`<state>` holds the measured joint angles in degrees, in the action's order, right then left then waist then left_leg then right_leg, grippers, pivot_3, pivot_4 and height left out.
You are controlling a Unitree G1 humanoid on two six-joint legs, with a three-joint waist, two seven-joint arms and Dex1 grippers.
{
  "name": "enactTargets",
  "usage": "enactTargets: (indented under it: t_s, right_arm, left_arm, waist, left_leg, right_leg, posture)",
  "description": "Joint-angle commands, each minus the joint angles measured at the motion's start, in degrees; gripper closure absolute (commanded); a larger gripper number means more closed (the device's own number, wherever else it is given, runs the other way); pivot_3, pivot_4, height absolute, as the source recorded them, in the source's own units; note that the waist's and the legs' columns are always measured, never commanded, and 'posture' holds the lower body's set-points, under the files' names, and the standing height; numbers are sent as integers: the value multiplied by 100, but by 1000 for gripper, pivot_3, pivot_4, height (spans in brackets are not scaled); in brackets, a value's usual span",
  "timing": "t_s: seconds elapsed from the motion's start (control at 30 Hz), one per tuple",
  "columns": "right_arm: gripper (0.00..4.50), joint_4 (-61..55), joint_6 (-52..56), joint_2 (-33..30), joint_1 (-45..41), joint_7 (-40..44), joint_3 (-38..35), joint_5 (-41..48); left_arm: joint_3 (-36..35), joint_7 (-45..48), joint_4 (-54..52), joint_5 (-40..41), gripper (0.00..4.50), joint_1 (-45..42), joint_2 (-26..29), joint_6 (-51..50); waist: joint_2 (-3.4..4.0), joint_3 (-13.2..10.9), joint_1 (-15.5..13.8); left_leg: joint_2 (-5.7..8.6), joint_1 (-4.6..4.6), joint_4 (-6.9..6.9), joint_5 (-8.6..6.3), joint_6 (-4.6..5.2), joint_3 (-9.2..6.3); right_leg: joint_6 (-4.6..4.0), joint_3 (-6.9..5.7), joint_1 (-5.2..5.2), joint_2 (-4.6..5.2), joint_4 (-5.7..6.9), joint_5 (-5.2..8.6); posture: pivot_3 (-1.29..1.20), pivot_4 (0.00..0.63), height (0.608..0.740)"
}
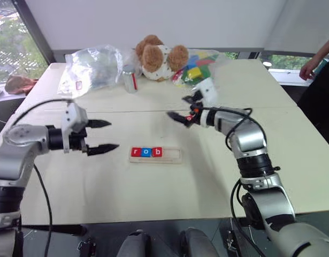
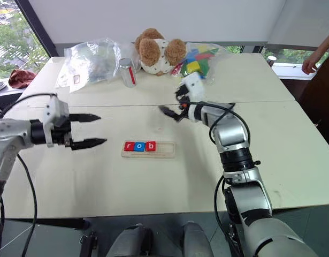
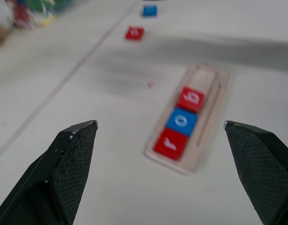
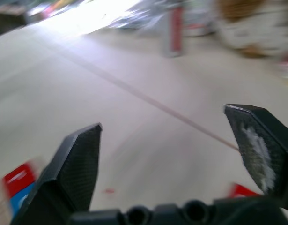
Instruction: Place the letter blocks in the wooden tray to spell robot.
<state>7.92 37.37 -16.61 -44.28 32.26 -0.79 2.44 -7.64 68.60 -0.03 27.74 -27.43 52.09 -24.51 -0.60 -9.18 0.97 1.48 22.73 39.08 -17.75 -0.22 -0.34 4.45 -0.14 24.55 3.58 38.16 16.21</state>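
The wooden tray [image 1: 172, 155] lies mid-table. Three letter blocks fill its left end: a red "r" [image 1: 136, 152], a blue "o" [image 1: 146, 152] and a red "b" [image 1: 157, 152]. The tray's right half is bare. My left gripper [image 1: 102, 135] hovers open just left of the tray, pointing at it, with nothing between its fingers. My right gripper [image 1: 180, 108] is raised behind the tray, open and empty. In the left wrist view, a loose red block [image 3: 134, 33] and a loose blue block [image 3: 150, 10] lie on the table beyond the tray [image 3: 207, 77].
Along the table's back stand a teddy bear [image 1: 156, 56], a clear bag of multicoloured blocks [image 1: 199, 67], a metal can [image 1: 131, 79] and a crumpled clear plastic bag [image 1: 92, 67]. A person's hand [image 1: 310, 68] shows at the far right.
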Motion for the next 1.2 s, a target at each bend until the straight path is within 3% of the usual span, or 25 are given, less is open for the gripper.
enactTargets:
  t_s: [0.03, 0.47, 0.77, 0.87, 1.0, 1.03, 1.13, 1.2]
  right_arm:
    - [22, 259, -25, 127, 133, -736, -217, -90]
    - [22, 3042, -1733, 542, -513, -1141, -253, -5]
    - [22, 5121, -2674, 866, -1512, -1588, -346, -67]
    - [867, 5632, -2858, 914, -1737, -1861, -376, -114]
    - [3020, 5866, -2952, 964, -1814, -2016, -325, -159]
    - [3328, 5880, -2948, 981, -1814, -2071, -360, -128]
    - [3308, 5734, -2989, 972, -1798, -2207, -418, -81]
    - [3308, 4975, -2814, 898, -1636, -2356, -521, 23]
  left_arm:
    - [-118, 71, 100, 55, 0, -290, 138, -61]
    - [135, 259, 454, -215, 0, -467, 1, 165]
    - [87, 295, 446, -356, 0, -342, 93, 283]
    - [66, 270, 411, -363, 0, -281, 94, 293]
    - [45, 225, 387, -356, 0, -249, 98, 295]
    - [44, 219, 383, -353, 0, -246, 96, 296]
    - [68, 214, 369, -345, 0, -246, 73, 300]
    - [132, 285, 254, -301, 0, -212, 57, 280]
  waist:
    - [0, 0, 27]
    - [2, -1, 176]
    - [2, -1, 184]
    - [2, -1, 187]
    - [2, -1, 188]
    - [2, -1, 189]
    - [2, -1, 197]
    - [3, -2, 184]
  left_leg:
    - [0, 0, 0, 1, -1, 2]
    - [-3, -4, -4, 5, -6, 9]
    - [-3, -5, -2, 7, -9, 9]
    - [-3, -5, -5, 7, -10, 7]
    - [-3, -4, -4, 7, -10, 7]
    - [-3, -5, -4, 7, -10, 7]
    - [-3, -6, -4, 9, -13, 7]
    - [-3, -6, -4, 9, -14, 7]
  right_leg:
    - [0, 0, 0, 0, 0, 0]
    - [1, 0, 1, -8, 5, 0]
    - [1, 1, 0, -7, 5, 0]
    - [1, 1, 0, -6, 5, 0]
    - [1, 1, 0, -5, 4, 0]
    - [1, 1, -1, -5, 4, 0]
    - [1, 1, -1, -5, 5, 0]
    - [1, 1, -1, -5, 5, 0]
  posture:
    - [0, 150, 740]
    - [0, 150, 740]
    - [0, 150, 740]
    - [0, 150, 740]
    - [0, 150, 740]
    - [0, 150, 740]
    - [0, 150, 740]
    - [0, 150, 740]
